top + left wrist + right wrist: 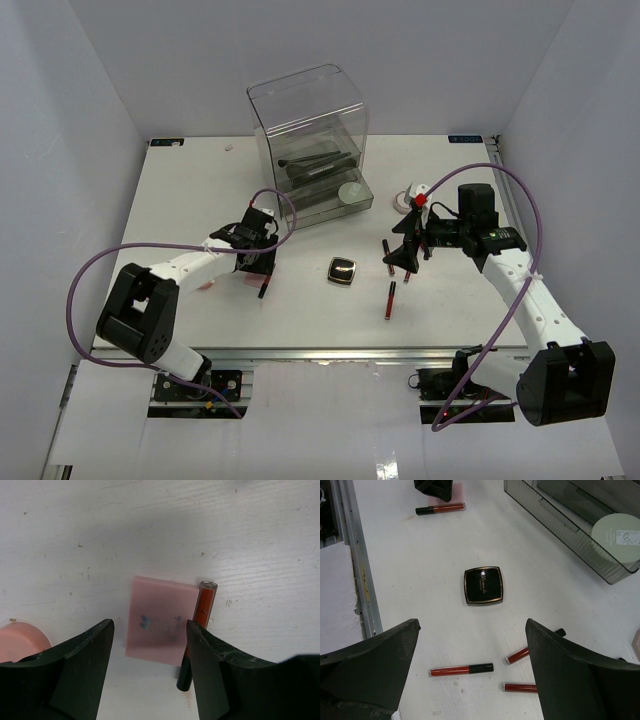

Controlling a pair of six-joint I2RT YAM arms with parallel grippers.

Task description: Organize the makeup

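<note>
Makeup on white table; two-arm rig (L = left, R = right). L gripper: jaws apart, set low over pink square palette, which lies flat on table betw. the two fingers. A strip of bare table shows betw. palette and one finger; other finger overlaps palette's edge in wrist view, so contact can't be told. Red-and-black tube lies just beside palette, along its edge, black cap end nearer wrist. Pink round item, partly hidden at frame edge, lies near same gripper. R gripper: jaws wide apart, holding nothing, hovering above table. Beneath it, three loose tubes lie flat, apart from each other, two partly hidden by a finger. Black square compact, closed, lies betw. the two grippers. Farther back: clear acrylic drawer box, upright, bottom drawer standing out in front w/ round tin in it; black brushes inside box. Small jar stands near box's right side.
</note>
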